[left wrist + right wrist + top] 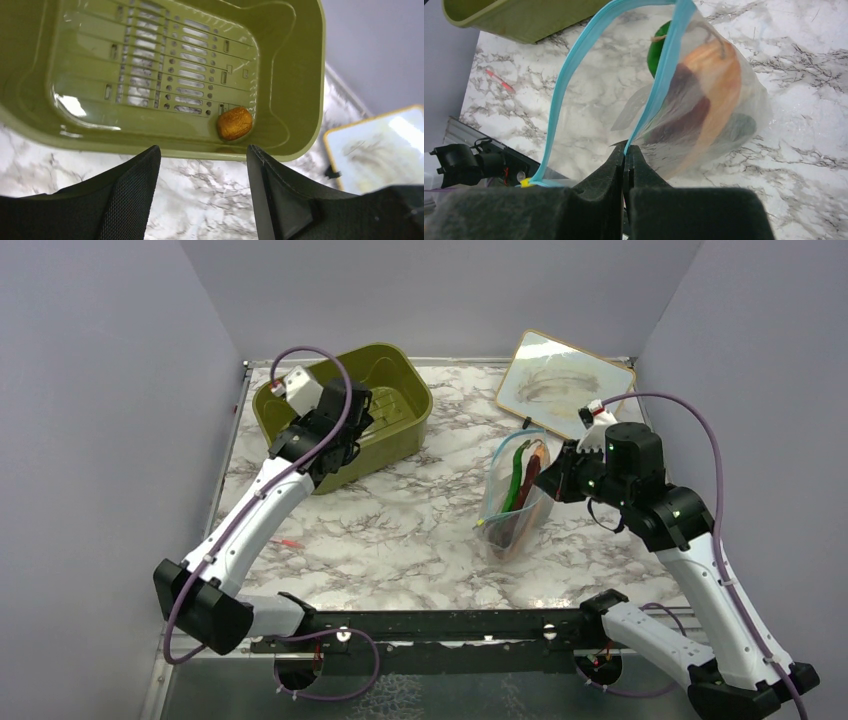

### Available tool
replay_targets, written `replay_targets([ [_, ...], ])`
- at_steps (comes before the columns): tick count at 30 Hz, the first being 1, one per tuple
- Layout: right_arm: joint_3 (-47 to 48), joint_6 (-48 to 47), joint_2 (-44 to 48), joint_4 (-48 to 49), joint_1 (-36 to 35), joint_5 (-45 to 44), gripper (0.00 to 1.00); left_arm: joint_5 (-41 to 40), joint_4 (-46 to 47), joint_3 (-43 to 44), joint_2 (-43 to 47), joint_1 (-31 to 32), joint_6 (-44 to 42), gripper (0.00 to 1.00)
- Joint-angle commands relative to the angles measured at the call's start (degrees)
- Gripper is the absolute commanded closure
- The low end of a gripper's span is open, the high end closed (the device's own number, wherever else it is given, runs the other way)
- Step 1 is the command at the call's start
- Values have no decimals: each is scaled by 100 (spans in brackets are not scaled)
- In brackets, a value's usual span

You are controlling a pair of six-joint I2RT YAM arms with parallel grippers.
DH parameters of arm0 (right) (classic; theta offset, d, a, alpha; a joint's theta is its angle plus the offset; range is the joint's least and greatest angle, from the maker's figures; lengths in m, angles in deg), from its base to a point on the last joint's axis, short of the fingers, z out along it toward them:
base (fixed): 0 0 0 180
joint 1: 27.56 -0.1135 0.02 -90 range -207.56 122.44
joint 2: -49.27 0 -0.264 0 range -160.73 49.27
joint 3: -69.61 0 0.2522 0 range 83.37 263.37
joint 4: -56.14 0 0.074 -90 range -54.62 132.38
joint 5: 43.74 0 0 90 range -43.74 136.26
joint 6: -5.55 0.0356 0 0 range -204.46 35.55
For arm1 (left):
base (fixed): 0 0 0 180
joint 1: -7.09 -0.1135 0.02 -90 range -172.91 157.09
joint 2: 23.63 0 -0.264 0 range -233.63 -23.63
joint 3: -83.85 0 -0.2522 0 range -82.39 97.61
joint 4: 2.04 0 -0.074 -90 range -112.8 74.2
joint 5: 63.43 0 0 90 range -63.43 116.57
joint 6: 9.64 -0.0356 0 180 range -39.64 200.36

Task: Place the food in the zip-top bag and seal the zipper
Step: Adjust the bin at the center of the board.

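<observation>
The zip-top bag [515, 495] stands on the bench [400, 530] to the right of the olive-green tub [400, 430], well apart from it, with its mouth open. A long orange and dark red piece [719, 85] and a green vegetable [653, 55] are already inside. The right end effector [625, 150] is clenched on one lip of the zipper [664, 70], and the other lip bows away from it.

The left end effector [202, 150] is released, jaws wide, and hovers over the near rim of the tub. One orange-brown piece [234, 123] lies on the tub floor in a corner, against the wall.

The step in hand appears to be collecting this last piece.
- Descend inside the tub so the jaws straddle the piece. Bias the approach away from the wall, because the corner leaves little room for the outer finger.
- Close only once both pads flank the piece. It looks rounded and may squirt out.
- Lift clear of the rim before traversing right from the tub.
- Do not release the right grip before the drop.
</observation>
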Motion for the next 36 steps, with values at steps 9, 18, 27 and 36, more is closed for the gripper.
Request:
replay_targets([
  [9,-78,-76,110,338,4,275,99,-293,-1843,-252,460,-423,3413,31],
  [18,-51,-1,128,316,3,329,99,412,-1275,-754,264,-960,3778,29],
  [27,-30,33,116,312,4,364,99,785,-887,-950,-291,-1197,3808,36],
  [36,-93,60,126,347,4,373,99,655,-930,-958,-388,-1234,3560,74],
])
